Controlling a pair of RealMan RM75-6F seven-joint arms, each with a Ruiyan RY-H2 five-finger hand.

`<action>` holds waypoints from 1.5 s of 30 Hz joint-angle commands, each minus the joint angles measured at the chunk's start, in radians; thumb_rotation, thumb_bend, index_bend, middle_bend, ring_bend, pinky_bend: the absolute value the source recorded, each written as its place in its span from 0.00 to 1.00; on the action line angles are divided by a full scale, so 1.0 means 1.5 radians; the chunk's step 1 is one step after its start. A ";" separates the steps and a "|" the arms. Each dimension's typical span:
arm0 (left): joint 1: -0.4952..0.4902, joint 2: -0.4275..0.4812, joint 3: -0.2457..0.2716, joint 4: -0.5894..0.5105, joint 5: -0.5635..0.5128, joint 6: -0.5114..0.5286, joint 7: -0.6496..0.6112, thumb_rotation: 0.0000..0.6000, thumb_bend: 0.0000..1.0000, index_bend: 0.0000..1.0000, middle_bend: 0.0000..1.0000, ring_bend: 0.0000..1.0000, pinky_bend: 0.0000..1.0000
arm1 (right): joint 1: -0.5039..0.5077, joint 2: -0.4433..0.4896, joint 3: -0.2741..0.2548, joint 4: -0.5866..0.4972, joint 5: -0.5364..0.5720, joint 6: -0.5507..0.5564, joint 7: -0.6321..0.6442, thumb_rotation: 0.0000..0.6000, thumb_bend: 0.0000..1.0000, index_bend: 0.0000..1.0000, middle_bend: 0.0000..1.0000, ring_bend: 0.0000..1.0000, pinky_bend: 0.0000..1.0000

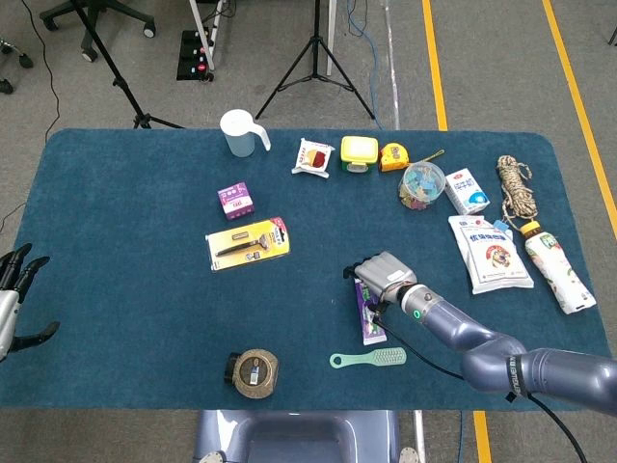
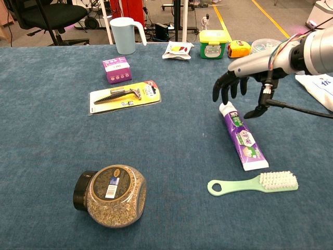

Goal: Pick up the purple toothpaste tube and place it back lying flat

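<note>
- The purple toothpaste tube (image 2: 242, 138) lies flat on the blue tabletop (image 2: 41, 130), right of centre, its white cap toward the far side and its flat crimped end toward the near edge.
- The right hand (image 2: 237, 80) hangs over the cap end of the tube. Its fingers (image 2: 223, 90) are spread and pointing down, the thumb set apart to the right. They hold nothing; whether any fingertip touches the cap cannot be told.
- In the head view the same hand (image 1: 382, 274) covers the far end of the tube (image 1: 370, 316).
- A mint green brush (image 2: 253, 183) lies just beside the tube's crimped end, on the near side, handle pointing left.
- To the left, well apart from the tube, a yellow razor pack (image 2: 125, 97) lies flat, with a small purple box (image 2: 116, 70) beyond it.
- A squat jar (image 2: 110, 196) lies on its side near the front left.
- Along the far edge: a pale blue jug (image 2: 124, 34), a snack packet (image 2: 177, 49), a yellow-lidded green tub (image 2: 214, 44) and a yellow tape measure (image 2: 239, 49).
- On the right side of the tabletop, in the head view: a clear container of clips (image 1: 420, 183), a small blue-and-white carton (image 1: 467, 191), a white pouch (image 1: 489, 252), a coil of rope (image 1: 515, 187) and a bottle (image 1: 557, 268) lying down.
- The left hand (image 1: 13, 299) is at the tabletop's left edge, well apart from everything, fingers apart and holding nothing.
</note>
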 commanded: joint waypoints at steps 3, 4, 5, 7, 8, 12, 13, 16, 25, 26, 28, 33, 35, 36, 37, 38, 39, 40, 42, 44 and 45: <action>0.002 0.000 0.000 0.002 0.000 0.001 -0.004 1.00 0.18 0.10 0.02 0.01 0.01 | -0.052 -0.015 0.001 -0.033 -0.064 0.104 -0.001 1.00 0.33 0.01 0.04 0.08 0.19; 0.002 0.000 0.000 0.003 0.000 0.001 -0.005 1.00 0.18 0.11 0.02 0.01 0.01 | -0.057 -0.021 0.000 -0.032 -0.064 0.113 -0.002 1.00 0.33 0.00 0.02 0.05 0.17; 0.003 0.000 0.001 0.003 0.000 0.001 -0.007 1.00 0.18 0.11 0.02 0.01 0.01 | -0.064 -0.031 0.000 -0.032 -0.061 0.126 -0.004 1.00 0.33 0.00 0.00 0.02 0.15; 0.004 0.001 0.001 0.005 0.000 0.001 -0.010 1.00 0.18 0.11 0.02 0.01 0.01 | -0.073 -0.051 -0.001 -0.030 -0.062 0.147 -0.011 1.00 0.33 0.00 0.00 0.00 0.11; 0.004 0.002 0.001 0.005 0.000 0.001 -0.011 1.00 0.18 0.11 0.02 0.01 0.01 | -0.075 -0.058 -0.002 -0.028 -0.061 0.154 -0.017 1.00 0.33 0.00 0.00 0.00 0.10; 0.007 0.008 0.002 0.005 0.004 0.005 -0.016 1.00 0.18 0.11 0.02 0.01 0.01 | -0.080 -0.088 -0.004 -0.021 -0.054 0.177 -0.049 1.00 0.32 0.00 0.00 0.00 0.04; 0.009 0.011 0.002 0.005 0.005 0.007 -0.018 1.00 0.18 0.11 0.02 0.01 0.01 | -0.079 -0.098 -0.003 -0.018 -0.050 0.182 -0.061 1.00 0.31 0.00 0.00 0.00 0.04; 0.013 0.016 0.003 0.005 0.007 0.011 -0.024 1.00 0.18 0.11 0.02 0.01 0.01 | -0.075 -0.120 0.002 -0.008 -0.032 0.193 -0.087 1.00 0.30 0.00 0.00 0.00 0.01; 0.025 0.031 0.008 0.002 0.013 0.022 -0.035 1.00 0.18 0.11 0.02 0.01 0.01 | -0.063 -0.167 0.016 0.011 0.024 0.205 -0.135 1.00 0.30 0.00 0.00 0.00 0.00; 0.026 0.033 0.008 0.001 0.015 0.023 -0.036 1.00 0.18 0.10 0.02 0.01 0.01 | -0.062 -0.171 0.017 0.014 0.028 0.205 -0.139 1.00 0.30 0.00 0.00 0.00 0.00; 0.029 0.037 0.009 -0.001 0.018 0.027 -0.037 1.00 0.18 0.10 0.02 0.01 0.01 | -0.060 -0.180 0.017 0.020 0.032 0.206 -0.146 1.00 0.30 0.00 0.00 0.00 0.00; 0.039 0.047 0.012 -0.005 0.021 0.037 -0.040 1.00 0.18 0.11 0.02 0.01 0.01 | -0.062 -0.199 0.011 0.039 0.031 0.214 -0.161 1.00 0.30 0.00 0.00 0.00 0.00; 0.042 0.050 0.014 -0.006 0.022 0.039 -0.042 1.00 0.18 0.11 0.02 0.01 0.00 | -0.066 -0.206 0.007 0.046 0.029 0.218 -0.165 1.00 0.30 0.00 0.00 0.00 0.00; 0.043 0.051 0.014 -0.007 0.023 0.040 -0.043 1.00 0.18 0.11 0.02 0.01 0.00 | -0.068 -0.210 0.006 0.050 0.026 0.221 -0.167 1.00 0.30 0.00 0.00 0.00 0.00; 0.044 0.053 0.014 -0.008 0.024 0.042 -0.043 1.00 0.18 0.11 0.02 0.01 0.00 | -0.070 -0.215 0.002 0.057 0.022 0.225 -0.171 1.00 0.30 0.00 0.00 0.00 0.00; 0.045 0.054 0.015 -0.009 0.024 0.042 -0.043 1.00 0.18 0.10 0.02 0.01 0.00 | -0.072 -0.218 0.000 0.061 0.019 0.227 -0.172 1.00 0.30 0.00 0.00 0.00 0.00; 0.045 0.054 0.015 -0.010 0.025 0.042 -0.043 1.00 0.18 0.10 0.02 0.01 0.00 | -0.074 -0.221 -0.001 0.065 0.018 0.229 -0.174 1.00 0.30 0.00 0.00 0.00 0.00; 0.045 0.055 0.015 -0.011 0.027 0.042 -0.042 1.00 0.18 0.11 0.02 0.01 0.00 | -0.077 -0.225 -0.003 0.069 0.016 0.231 -0.177 1.00 0.30 0.00 0.00 0.00 0.00; 0.046 0.057 0.015 -0.014 0.028 0.043 -0.042 1.00 0.18 0.11 0.02 0.01 0.00 | -0.081 -0.230 -0.006 0.078 0.013 0.235 -0.182 1.00 0.30 0.00 0.00 0.00 0.00; 0.047 0.059 0.015 -0.016 0.030 0.044 -0.041 1.00 0.18 0.10 0.02 0.01 0.00 | -0.084 -0.232 -0.008 0.085 0.010 0.238 -0.187 1.00 0.30 0.00 0.00 0.00 0.00; 0.048 0.059 0.015 -0.017 0.030 0.045 -0.041 1.00 0.18 0.11 0.02 0.01 0.00 | -0.086 -0.233 -0.009 0.089 0.008 0.240 -0.189 1.00 0.30 0.00 0.00 0.00 0.00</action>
